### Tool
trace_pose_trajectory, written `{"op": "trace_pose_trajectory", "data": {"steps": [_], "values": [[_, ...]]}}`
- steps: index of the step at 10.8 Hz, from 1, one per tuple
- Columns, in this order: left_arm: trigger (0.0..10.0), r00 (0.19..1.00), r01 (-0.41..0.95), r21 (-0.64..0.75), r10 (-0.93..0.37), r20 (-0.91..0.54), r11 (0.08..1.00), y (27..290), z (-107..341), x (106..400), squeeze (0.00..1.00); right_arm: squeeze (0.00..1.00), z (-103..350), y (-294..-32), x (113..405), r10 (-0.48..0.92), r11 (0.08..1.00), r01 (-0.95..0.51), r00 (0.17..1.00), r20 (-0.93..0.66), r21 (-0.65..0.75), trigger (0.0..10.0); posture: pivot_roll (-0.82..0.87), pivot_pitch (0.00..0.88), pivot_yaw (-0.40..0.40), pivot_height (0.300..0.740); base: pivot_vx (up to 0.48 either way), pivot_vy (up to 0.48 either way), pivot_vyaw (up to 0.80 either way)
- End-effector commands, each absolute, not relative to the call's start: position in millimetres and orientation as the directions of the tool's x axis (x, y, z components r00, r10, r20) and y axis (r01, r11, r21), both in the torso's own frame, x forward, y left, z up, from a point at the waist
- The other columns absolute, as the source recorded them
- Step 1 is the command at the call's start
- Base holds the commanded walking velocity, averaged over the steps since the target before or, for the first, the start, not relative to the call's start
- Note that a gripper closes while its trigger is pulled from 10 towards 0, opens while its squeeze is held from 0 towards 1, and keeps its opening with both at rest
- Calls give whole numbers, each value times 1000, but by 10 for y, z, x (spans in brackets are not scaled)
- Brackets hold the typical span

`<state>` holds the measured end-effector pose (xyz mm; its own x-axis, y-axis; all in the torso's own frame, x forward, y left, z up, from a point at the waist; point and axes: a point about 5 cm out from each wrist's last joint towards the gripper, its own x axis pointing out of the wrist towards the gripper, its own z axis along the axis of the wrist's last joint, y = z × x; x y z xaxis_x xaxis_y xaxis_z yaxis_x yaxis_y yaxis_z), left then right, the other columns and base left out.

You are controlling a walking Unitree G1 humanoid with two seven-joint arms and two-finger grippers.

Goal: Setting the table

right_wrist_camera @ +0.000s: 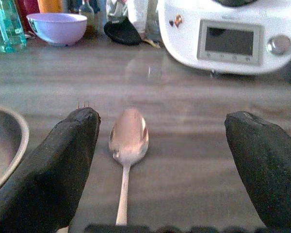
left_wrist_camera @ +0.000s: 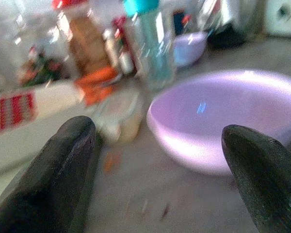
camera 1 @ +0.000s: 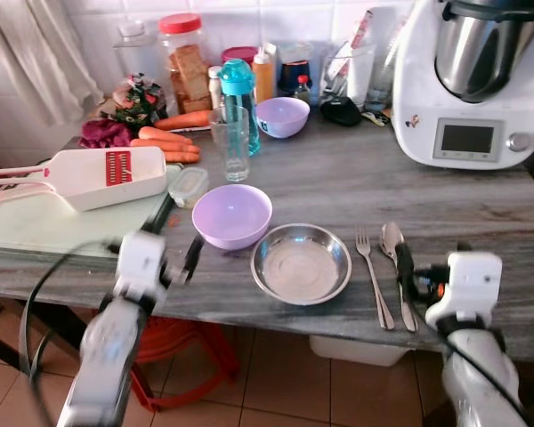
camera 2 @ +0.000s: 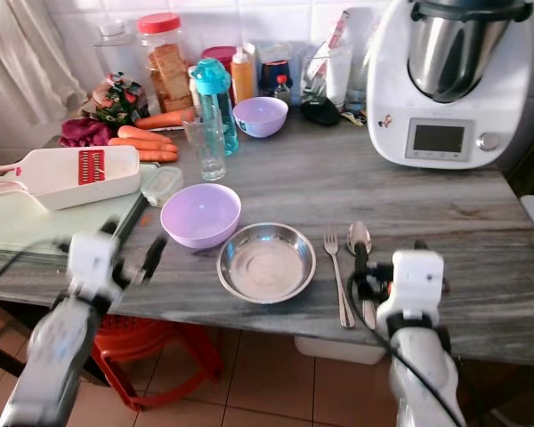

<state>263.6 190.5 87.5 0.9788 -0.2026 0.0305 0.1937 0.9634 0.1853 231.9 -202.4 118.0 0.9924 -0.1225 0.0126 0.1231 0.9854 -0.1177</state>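
We see the spoon [right_wrist_camera: 128, 145] lying on the grey counter [camera 1: 481, 222] just beside the fork [camera 1: 372, 276], right of the steel bowl [camera 1: 301, 263]; our right gripper [right_wrist_camera: 160, 170] hovers near the spoon, jaws spread; our left gripper [left_wrist_camera: 160, 170], jaws spread, faces the purple bowl [camera 1: 232, 215].

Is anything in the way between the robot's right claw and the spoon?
Nothing visible. The right gripper is open, its fingers well above the spoon, which lies flat on the counter. The fork lies just beside the spoon, toward the metal bowl.
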Motion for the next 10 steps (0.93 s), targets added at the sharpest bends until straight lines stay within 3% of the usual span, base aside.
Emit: {"op": "trace_pose_trajectory", "data": {"steps": [1,5,8,10], "values": [[10000,984,168,204,-178,30,964,1974,888,2603,0,0,1237,-1989,2298,-126,986,130,991,37,-100,10000,46,0,77,740,0,0,0],[10000,986,168,179,-169,-8,969,1828,771,2477,0,0,1164,-1921,2110,-146,986,146,989,1,-82,10000,26,0,76,740,0,0,0],[10000,988,145,169,-152,34,975,1799,903,2634,0,0,1237,-1854,2252,-107,991,109,994,25,-73,10000,29,0,52,740,0,0,-585],[10000,988,133,160,-143,57,978,1774,961,2668,0,0,1315,-1849,2342,-101,992,104,994,52,-66,10000,35,0,44,740,0,0,0]]}}
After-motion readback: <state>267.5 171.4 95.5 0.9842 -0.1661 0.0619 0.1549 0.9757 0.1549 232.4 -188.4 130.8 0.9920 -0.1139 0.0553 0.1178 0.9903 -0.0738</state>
